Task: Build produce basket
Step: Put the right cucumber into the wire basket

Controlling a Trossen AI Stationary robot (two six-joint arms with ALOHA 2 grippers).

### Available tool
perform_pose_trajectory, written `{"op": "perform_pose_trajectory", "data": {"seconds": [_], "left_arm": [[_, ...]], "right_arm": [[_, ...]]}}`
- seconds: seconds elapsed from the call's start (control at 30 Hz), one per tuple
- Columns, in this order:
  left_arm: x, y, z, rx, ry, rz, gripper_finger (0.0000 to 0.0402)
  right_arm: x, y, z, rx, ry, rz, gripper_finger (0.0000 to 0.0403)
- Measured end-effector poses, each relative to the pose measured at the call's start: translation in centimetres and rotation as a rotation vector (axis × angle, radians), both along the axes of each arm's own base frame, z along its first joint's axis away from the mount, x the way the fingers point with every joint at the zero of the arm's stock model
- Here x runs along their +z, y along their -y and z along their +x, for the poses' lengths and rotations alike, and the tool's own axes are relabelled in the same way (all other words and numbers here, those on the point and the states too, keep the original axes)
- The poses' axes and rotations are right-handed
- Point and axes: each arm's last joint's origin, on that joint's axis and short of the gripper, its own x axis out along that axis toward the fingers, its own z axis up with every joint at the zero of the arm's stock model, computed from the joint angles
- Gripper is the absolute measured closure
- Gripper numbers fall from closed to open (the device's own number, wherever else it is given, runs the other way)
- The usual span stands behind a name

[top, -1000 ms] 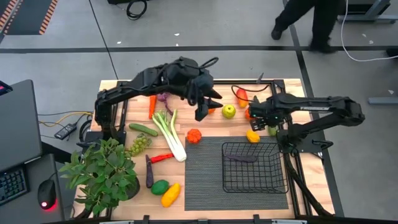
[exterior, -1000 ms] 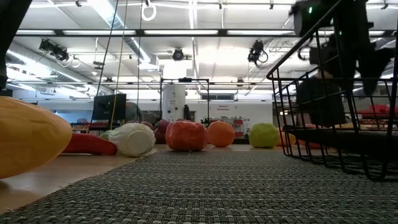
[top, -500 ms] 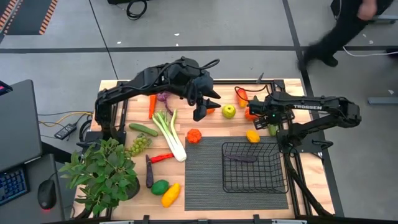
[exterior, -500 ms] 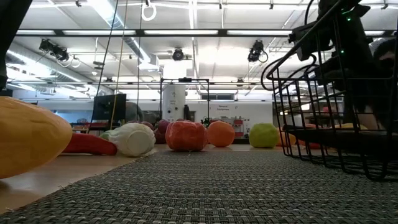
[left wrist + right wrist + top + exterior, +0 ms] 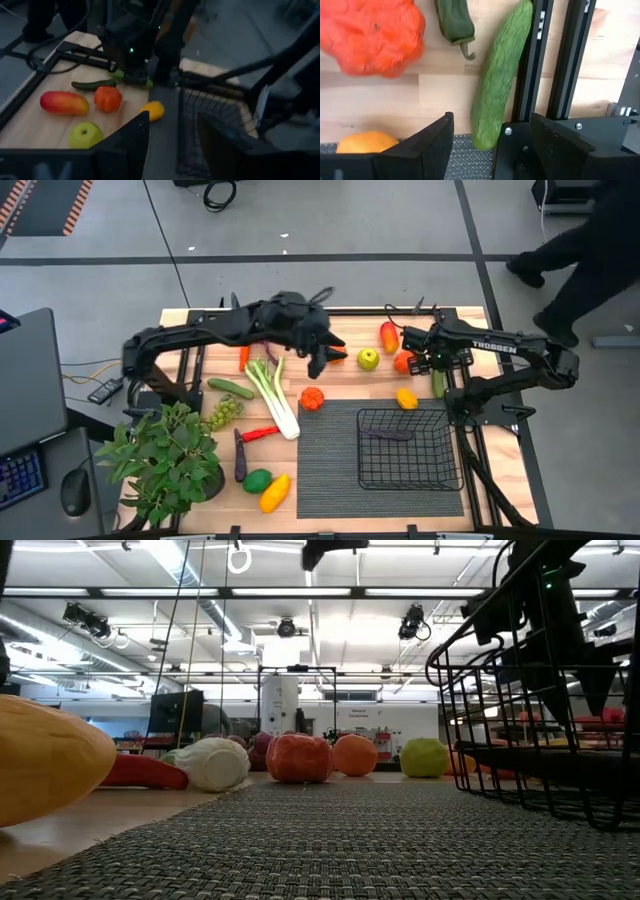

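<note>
My right end effector (image 5: 433,363) hovers with its fingers spread wide and holding nothing, just above a green cucumber (image 5: 499,82) lying against the bench's black rail, at 1 o'clock from the basket (image 5: 408,448). An orange pepper (image 5: 372,36) and a small green chili (image 5: 453,21) lie beside it. The basket sits on the ribbed mat (image 5: 325,450), 1 purple eggplant (image 5: 386,433) inside. My left end effector (image 5: 322,352) is open, empty, above an orange fruit.

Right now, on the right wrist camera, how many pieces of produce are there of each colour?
Orange-red: 1, the bumpy pepper
Green: 2, the chili and the cucumber
Yellow-orange: 1, a part-hidden fruit
Total: 4
</note>
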Motion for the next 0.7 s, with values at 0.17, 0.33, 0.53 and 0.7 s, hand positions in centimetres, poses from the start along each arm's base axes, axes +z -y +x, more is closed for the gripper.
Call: {"op": "perform_pose_trajectory", "data": {"seconds": [0.17,0.33,0.53,0.7], "left_arm": [[-0.9,0.4,-2.9,0.036,0.106,-0.058,0.0230],[-0.6,1.0,-5.3,0.050,0.128,-0.088,0.0230],[0.0,1.3,-7.3,0.071,0.091,-0.102,0.0230],[0.0,1.5,-8.2,0.079,0.045,-0.107,0.0230]], "right_arm": [[-0.5,0.9,0.1,0.006,-0.003,0.033,0.0139],[-2.5,1.7,0.1,0.027,-0.043,0.139,0.0139],[-4.8,2.0,0.1,0.044,-0.081,0.223,0.0142],[-6.0,2.4,0.1,0.039,-0.107,0.239,0.0152]]}}
